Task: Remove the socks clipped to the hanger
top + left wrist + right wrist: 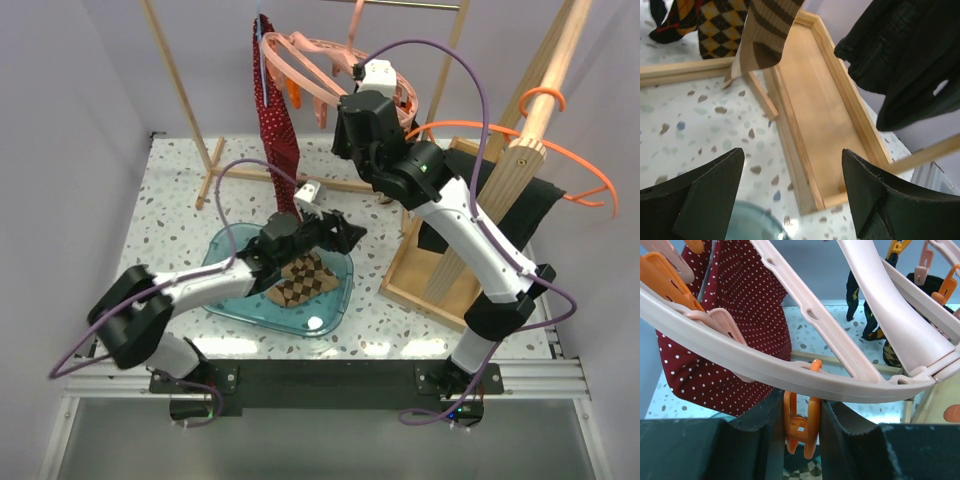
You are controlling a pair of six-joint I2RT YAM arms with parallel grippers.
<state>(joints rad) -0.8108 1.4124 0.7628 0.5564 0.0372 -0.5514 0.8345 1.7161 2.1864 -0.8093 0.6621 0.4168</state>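
Note:
The salmon-pink hanger hangs at the back, its ring crossing the right wrist view. My right gripper is shut on an orange peg under that ring. Dark socks with yellow marks hang from pegs further along. A brown-and-tan checkered sock lies in the teal dish. My left gripper hovers over the dish's far edge, open and holding nothing. The left wrist view shows a striped tan sock and a yellow-checkered dark sock hanging above.
A long red white-dotted garment hangs left of the hanger. A wooden rack with a tray base stands at right, carrying a black cloth and a thin orange hanger. A wooden rail lies at the back.

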